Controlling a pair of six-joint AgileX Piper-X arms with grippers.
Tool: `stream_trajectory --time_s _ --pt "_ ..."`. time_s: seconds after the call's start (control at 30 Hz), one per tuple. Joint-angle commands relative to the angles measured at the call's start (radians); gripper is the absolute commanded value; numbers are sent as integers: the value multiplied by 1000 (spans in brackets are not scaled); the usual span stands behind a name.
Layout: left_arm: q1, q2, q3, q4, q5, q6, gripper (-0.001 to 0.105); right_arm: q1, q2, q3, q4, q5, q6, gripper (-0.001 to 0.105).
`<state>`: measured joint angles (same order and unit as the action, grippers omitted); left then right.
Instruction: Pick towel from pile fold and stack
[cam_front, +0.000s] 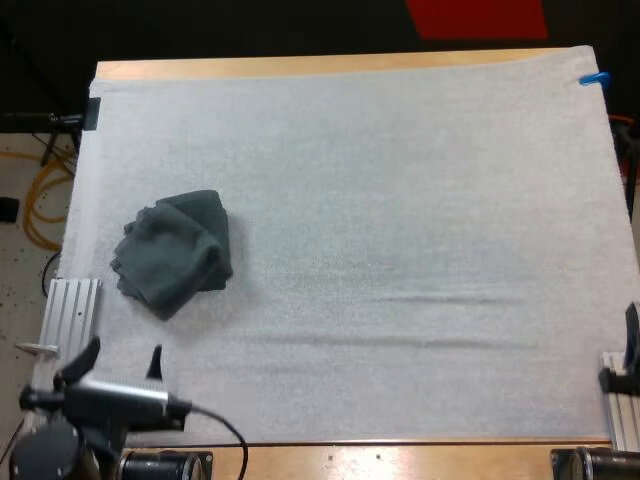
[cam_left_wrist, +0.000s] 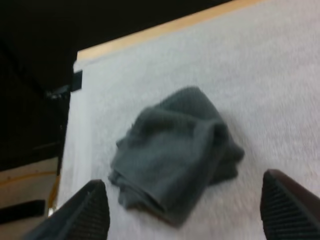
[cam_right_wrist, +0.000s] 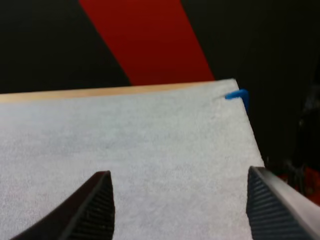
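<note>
A dark grey-green towel (cam_front: 175, 250) lies in a loosely folded bundle on the left part of the white mat (cam_front: 400, 200). My left gripper (cam_front: 122, 360) is raised over the mat's front left corner, a short way in front of the towel, open with nothing between its fingers. From the left wrist the towel (cam_left_wrist: 175, 150) sits just beyond the two spread fingertips (cam_left_wrist: 90, 210). My right gripper (cam_right_wrist: 180, 210) is open over bare mat (cam_right_wrist: 150, 145) near the front right corner. Part of the right arm (cam_front: 630, 350) shows at the mat's right edge.
A ribbed metal block (cam_front: 70, 310) stands at the mat's left edge beside the towel, and another (cam_front: 620, 410) at the front right. Wooden table edge (cam_front: 300, 66) runs along the far side. The mat's middle and right are bare.
</note>
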<state>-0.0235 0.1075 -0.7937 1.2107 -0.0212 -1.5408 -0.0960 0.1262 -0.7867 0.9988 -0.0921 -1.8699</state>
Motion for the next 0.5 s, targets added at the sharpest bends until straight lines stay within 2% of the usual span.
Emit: stream_trajectory --time_s 0.0,0.17,0.23,0.37,0.47 --pt "-5 -33 10 33 -13 -6 62 -4 -50 20 0 -1 -11 56" --pt "-5 -126 40 171 -16 -6 62 -4 -187 98 6 1 5 56" --pt "-5 -160 56 238 -30 -6 62 -4 -170 111 52 12 33 56" --pt "-5 -219 70 333 -39 -6 62 -4 -172 152 36 -2 34 56" --pt "-4 -266 74 361 -107 -4 62 -4 -175 164 23 -2 34 56"
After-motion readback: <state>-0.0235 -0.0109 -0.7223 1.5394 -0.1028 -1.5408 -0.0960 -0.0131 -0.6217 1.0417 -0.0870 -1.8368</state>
